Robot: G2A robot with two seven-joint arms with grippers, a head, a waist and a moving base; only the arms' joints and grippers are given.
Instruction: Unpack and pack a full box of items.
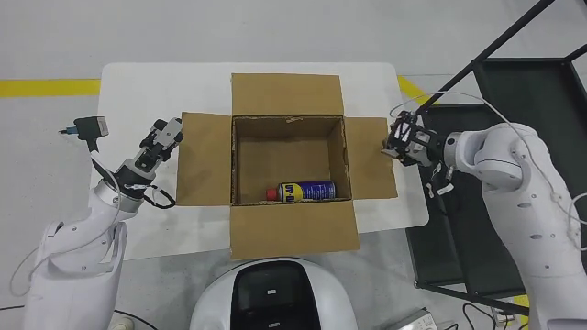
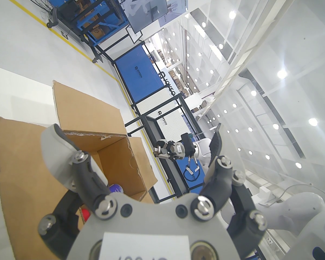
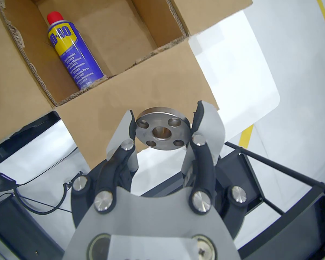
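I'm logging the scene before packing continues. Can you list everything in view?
cardboard box: one, brown, middle of the table, flaps spread open
spray can: one, blue and yellow with a red cap, lying on its side in the box, along the wall nearest the robot
metal flange: one, silver-grey, at the outer edge of the box's right flap, held in the right gripper
table: one, white, under the box
rack: one, black, beside the table on the robot's right
floor tape: yellow, on the floor left and right of the table
left gripper: open, empty, by the left flap
right gripper: shut on the flange
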